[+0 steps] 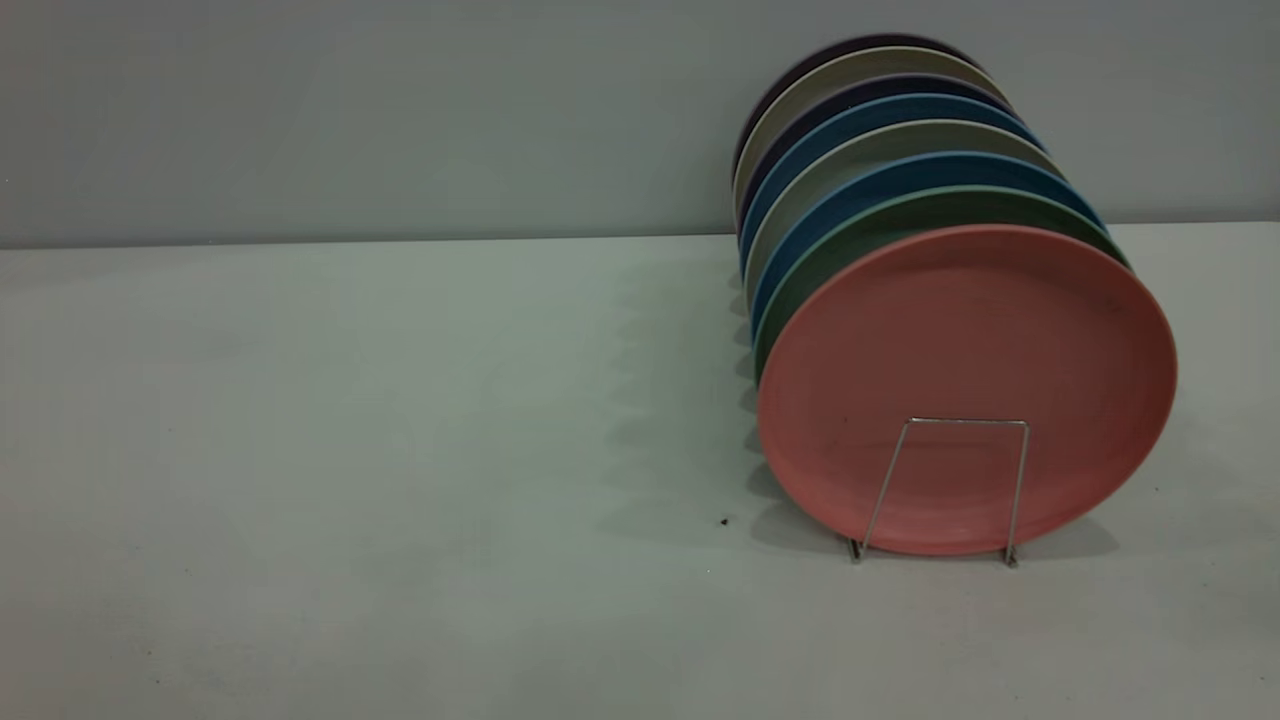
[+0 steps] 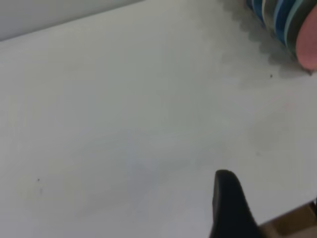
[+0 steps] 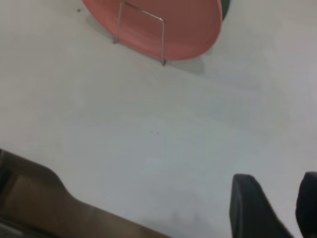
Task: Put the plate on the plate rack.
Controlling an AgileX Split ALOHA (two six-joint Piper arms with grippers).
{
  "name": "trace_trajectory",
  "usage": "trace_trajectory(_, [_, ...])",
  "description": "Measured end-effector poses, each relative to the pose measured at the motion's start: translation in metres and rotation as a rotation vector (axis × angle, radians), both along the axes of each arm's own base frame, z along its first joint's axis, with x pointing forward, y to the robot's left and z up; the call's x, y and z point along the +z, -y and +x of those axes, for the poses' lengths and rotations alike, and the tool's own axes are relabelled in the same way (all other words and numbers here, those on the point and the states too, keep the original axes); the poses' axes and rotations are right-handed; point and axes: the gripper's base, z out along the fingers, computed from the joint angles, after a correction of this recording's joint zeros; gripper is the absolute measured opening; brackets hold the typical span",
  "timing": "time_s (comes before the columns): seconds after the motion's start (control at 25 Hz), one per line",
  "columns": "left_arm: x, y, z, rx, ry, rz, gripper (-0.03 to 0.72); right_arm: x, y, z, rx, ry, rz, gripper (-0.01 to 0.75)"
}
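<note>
The salmon-pink plate point(image 1: 960, 340) stands upright at the front of the silver wire plate rack point(image 1: 965, 422), behind its front loop. It also shows in the right wrist view point(image 3: 188, 29) with the rack's loop point(image 3: 143, 12), and at the edge of the left wrist view point(image 2: 308, 47). Neither gripper shows in the exterior view. My right gripper point(image 3: 277, 198) is open and empty over bare table, well away from the plate. My left gripper point(image 2: 270, 208) is open and empty, far from the rack; one dark finger point(image 2: 228, 198) shows.
Behind the pink plate a green plate point(image 1: 800, 300), blue plates point(image 1: 790, 250) and several grey and dark ones stand in the same rack at the table's right. A grey wall runs behind. The table's near edge shows in the right wrist view point(image 3: 74, 208).
</note>
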Motion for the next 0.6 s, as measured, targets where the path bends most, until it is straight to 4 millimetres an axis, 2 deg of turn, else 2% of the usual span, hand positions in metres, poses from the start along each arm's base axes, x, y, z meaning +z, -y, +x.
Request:
trace_trajectory(0.28, [-0.011,-0.009,-0.029,0.004,0.023,0.001,0.446,0.004,0.003,-0.032,0.03,0.068,0.088,0.243])
trace_trajectory(0.6, [-0.017,-0.01,-0.028,0.01,0.015,0.013,0.446,0.003,0.009,-0.055,0.057,0.133,0.087,0.243])
